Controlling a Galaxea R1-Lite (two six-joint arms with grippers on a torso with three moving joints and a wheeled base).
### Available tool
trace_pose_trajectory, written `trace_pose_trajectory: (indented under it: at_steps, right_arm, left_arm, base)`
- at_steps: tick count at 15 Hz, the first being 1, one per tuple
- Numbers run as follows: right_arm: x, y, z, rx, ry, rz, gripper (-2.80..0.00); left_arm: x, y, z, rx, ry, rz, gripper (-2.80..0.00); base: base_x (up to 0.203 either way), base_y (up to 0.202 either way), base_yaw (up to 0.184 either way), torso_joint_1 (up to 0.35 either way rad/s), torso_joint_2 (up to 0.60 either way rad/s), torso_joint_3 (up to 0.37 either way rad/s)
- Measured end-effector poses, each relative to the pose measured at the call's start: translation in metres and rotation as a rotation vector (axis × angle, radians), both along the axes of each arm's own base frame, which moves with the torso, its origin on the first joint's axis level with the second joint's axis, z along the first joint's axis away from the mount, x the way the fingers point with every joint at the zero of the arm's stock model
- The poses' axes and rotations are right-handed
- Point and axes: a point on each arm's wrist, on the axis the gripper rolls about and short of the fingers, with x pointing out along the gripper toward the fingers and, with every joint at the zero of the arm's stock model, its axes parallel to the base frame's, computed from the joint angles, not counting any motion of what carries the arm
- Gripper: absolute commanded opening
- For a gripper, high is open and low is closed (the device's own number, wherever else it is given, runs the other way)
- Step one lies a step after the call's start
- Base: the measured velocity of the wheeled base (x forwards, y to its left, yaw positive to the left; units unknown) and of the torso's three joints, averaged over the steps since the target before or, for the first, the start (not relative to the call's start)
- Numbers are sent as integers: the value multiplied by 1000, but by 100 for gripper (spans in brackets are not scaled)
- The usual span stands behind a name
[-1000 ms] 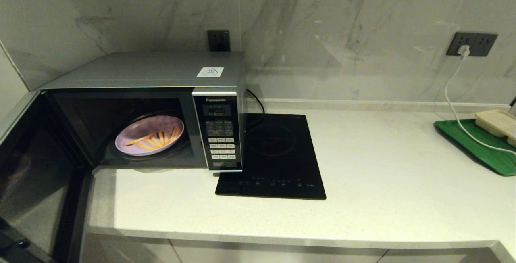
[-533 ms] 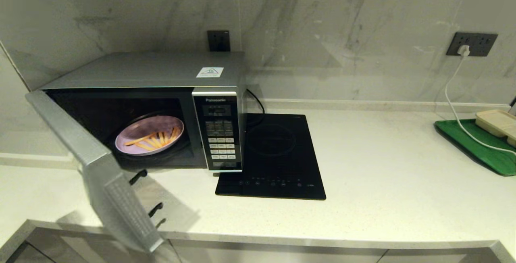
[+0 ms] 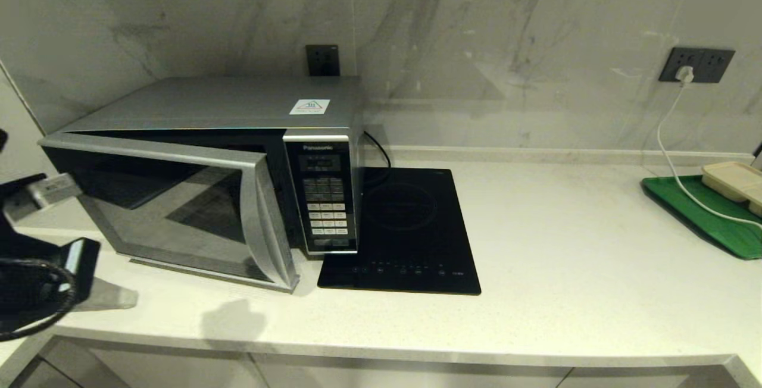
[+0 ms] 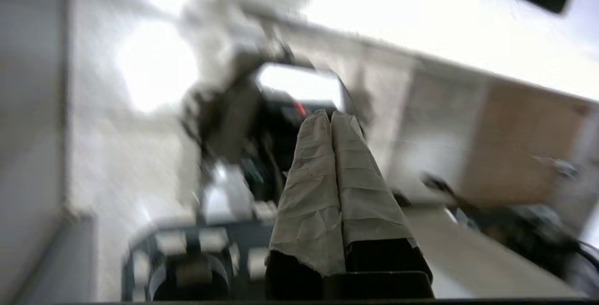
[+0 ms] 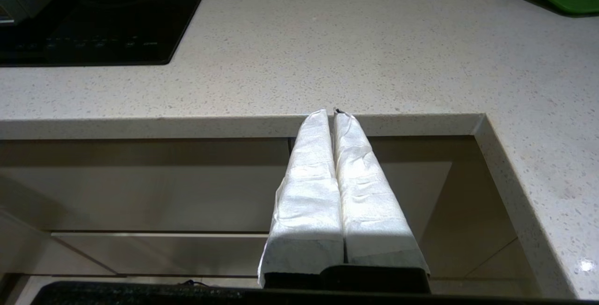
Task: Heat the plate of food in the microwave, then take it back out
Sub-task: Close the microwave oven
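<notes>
Microwave [image 3: 208, 156] door [image 3: 172, 215] stands ajar, centre-left of the head view; left gripper [image 4: 330, 118], fingers pressed together and empty, sits lower left, nearer than the parked right gripper [image 5: 330, 113], likewise closed and empty

This is a kitchen. A pale speckled stone countertop [image 3: 536, 245] runs along a marble-look wall [image 3: 476, 31], with cabinet fronts [image 5: 187, 192] under its edge. At nine o'clock stands a silver microwave [image 3: 208, 108], and just beside it, near the centre, a flat black cooktop [image 3: 411, 227]. Wall sockets [image 3: 699, 65] sit at two o'clock, one with a white cable [image 3: 670, 138] plugged in. A green tray [image 3: 696, 212] lies at three o'clock.
</notes>
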Motion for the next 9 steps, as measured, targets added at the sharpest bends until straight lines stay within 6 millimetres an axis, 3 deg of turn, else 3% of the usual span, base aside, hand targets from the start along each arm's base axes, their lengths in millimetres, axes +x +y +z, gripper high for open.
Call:
trace_pose_trajectory:
  at_steps: [3,9]
  right_arm:
    - [0,0,0,0,0,0,-280]
    - [0,0,0,0,0,0,-280]
  left_arm:
    - [22,-30,-11,110,-263,56,-280]
    - [48,-84,0,83,-607,2,-280]
  base:
    - [0,0,0,0,0,0]
    - [0,0,0,0,0,0]
